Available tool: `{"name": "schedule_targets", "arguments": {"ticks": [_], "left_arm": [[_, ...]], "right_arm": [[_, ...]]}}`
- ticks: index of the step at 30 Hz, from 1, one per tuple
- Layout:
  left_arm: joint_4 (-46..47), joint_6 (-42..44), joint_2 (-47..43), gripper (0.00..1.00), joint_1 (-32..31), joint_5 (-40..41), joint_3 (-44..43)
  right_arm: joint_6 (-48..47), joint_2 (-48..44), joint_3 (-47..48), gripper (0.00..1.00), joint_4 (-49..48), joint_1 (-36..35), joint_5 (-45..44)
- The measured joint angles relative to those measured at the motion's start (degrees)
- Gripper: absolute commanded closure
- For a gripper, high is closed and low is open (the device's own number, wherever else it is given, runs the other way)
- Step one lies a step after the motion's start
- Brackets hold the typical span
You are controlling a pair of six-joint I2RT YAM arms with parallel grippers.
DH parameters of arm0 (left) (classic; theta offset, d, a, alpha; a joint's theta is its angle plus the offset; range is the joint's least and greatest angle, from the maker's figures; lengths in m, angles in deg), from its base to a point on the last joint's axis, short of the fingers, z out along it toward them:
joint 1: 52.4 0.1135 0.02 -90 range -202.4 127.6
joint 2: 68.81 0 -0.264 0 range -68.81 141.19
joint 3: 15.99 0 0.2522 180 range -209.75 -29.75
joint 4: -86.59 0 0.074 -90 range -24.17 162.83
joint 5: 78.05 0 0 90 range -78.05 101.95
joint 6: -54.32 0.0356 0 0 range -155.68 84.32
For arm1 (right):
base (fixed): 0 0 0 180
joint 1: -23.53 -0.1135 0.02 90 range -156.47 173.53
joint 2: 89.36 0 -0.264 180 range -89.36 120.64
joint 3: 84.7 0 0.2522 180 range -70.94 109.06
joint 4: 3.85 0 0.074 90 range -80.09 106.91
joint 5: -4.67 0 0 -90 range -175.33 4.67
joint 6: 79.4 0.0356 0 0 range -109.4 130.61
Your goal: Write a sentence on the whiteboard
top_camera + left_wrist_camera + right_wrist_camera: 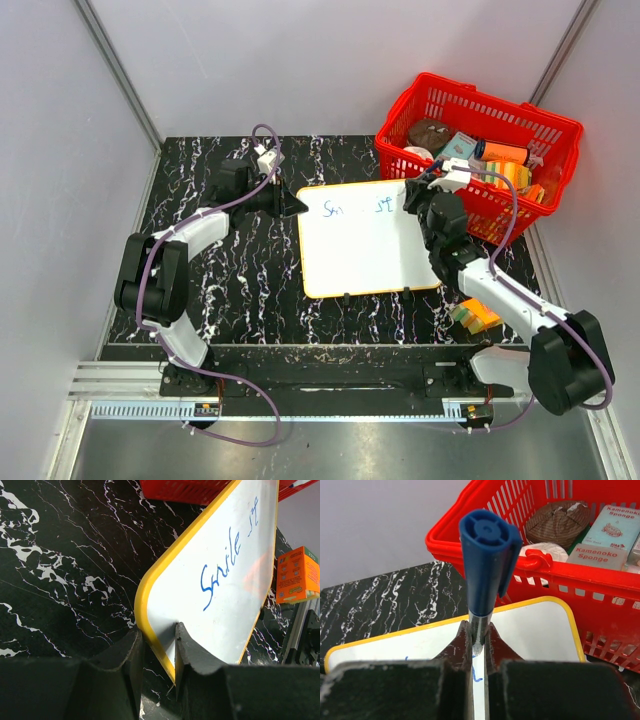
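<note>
The whiteboard is held tilted over the middle of the table, its far edge raised, white with an orange-yellow frame. The sentence runs in blue along its far edge; in the left wrist view it reads "Smile st". My left gripper is shut on the board's far left edge, one finger on the white face and one outside the frame. My right gripper is shut on a blue marker, held upright over the board near its far right corner. The tip is hidden between the fingers, just above a blue stroke.
A red basket holding sponges and packets stands at the back right, close to the board's far right corner, and also shows in the right wrist view. An orange box lies on the black marbled table by the board's near right corner.
</note>
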Motion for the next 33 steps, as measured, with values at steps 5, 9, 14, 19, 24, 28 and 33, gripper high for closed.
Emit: {"name": "schedule_targets", "arguments": {"ticks": [5,9,14,19,24,28,33], "left_arm": [[0.00,0.00,0.00,1.00,0.00,0.00,-0.02],[-0.02,0.00,0.02,1.00,0.00,0.00,-0.02],[-0.02,0.00,0.00,1.00,-0.02,0.00,-0.02],[-0.04,0.00,0.02,1.00,-0.02,0.02,-0.02],[-0.04,0.00,0.02,1.00,-0.04,0.04,-0.02],[-0.07,0.00,0.02,1.00,-0.04,0.04,-0.02],[-0.07,0.00,0.02,1.00,-0.04,0.04,-0.04]], "right_arm": [[-0.28,2.08,0.37,1.00,0.70,0.22,-0.11],[-0.39,2.95,0.37,1.00,1.18,0.24,-0.50],[-0.46,3.04,0.37,1.00,1.36,0.28,-1.22],[-0.46,3.85,0.37,1.00,0.72,0.28,-1.38],[-0.50,4.81,0.37,1.00,-0.20,0.28,-1.40],[-0.50,4.85,0.35,1.00,-1.46,0.28,-1.53],[-0.70,5.11,0.28,1.00,-1.99,0.28,-1.53]]}}
